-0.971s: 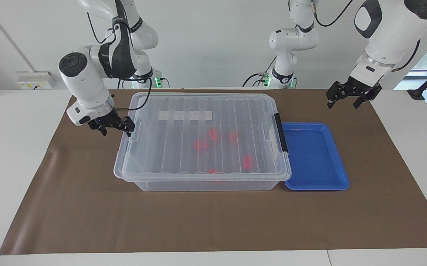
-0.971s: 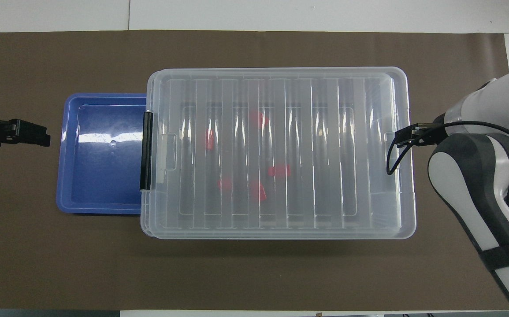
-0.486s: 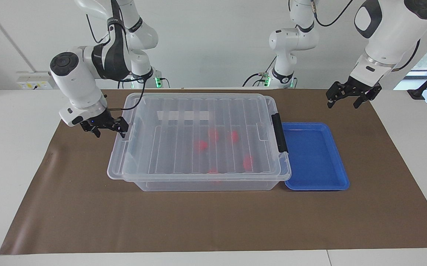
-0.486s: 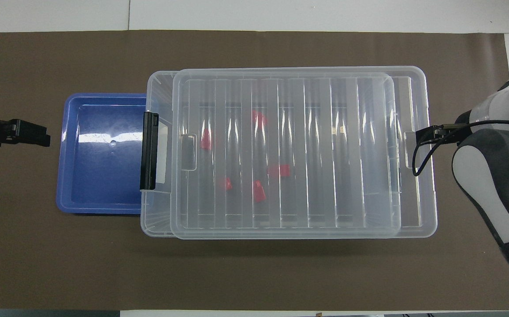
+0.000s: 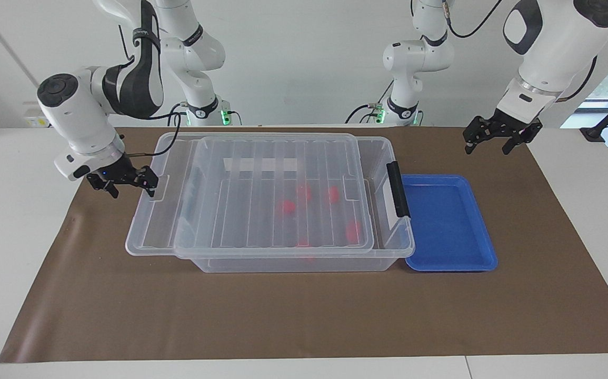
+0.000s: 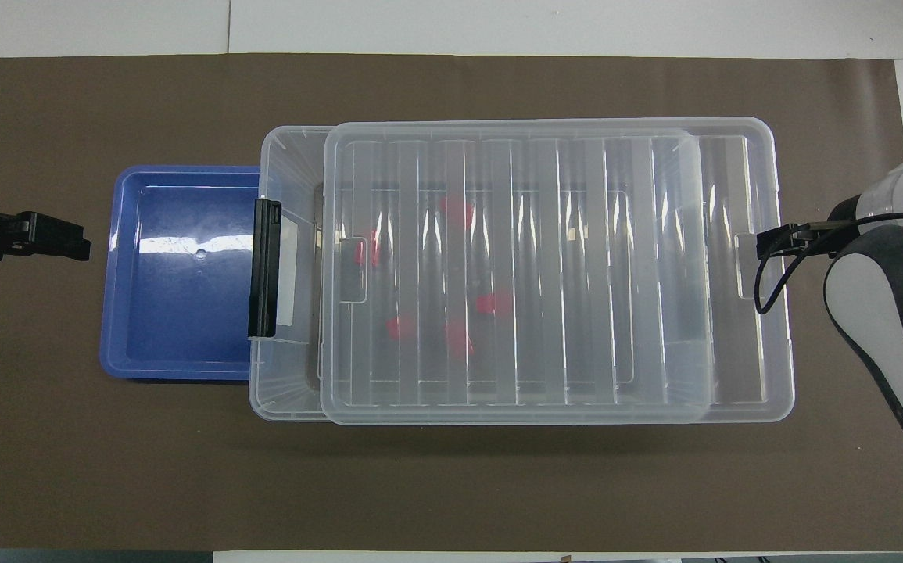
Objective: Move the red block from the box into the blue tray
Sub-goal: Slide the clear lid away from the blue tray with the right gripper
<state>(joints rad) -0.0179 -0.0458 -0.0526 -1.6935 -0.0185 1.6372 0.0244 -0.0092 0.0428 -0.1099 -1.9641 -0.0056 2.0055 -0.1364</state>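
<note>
- red blocks show through the clear lid [image 5: 251, 195] and walls of the box [image 5: 304, 263]; five can be counted in the overhead view, all on the box floor, blurred by the ribbed plastic.
- one block [image 6: 496, 303] lies with its long axis along the length of the box; another [image 6: 457, 338] lies with its long axis running nearer-to-farther from the robots; which end of either is the narrow one cannot be told through the lid.
- the other blocks [image 6: 453, 209] look like small bright-red blobs, well apart from each other, toward the tray half of the box.
- the box stands on brown paper on the desk [image 5: 304, 316], its long axis running from one arm's end to the other; a black latch [image 5: 397, 188] sits on the end next to the tray.
- the lid sits shifted toward the right arm's end, overhanging that end of the box and leaving a strip of the box open by the latch.
- the tray [image 5: 448, 223] is blue, shallow, with nothing in it, just beside the latch end of the box, its edge partly under the box rim.
- right gripper [image 5: 125, 180] is at the overhanging end of the lid, its fingers at the lid's edge tab; they are open and do not clamp it.
- left gripper [image 5: 496, 138] waits in the air over the paper near the tray's corner, fingers apart, holding nothing.
</note>
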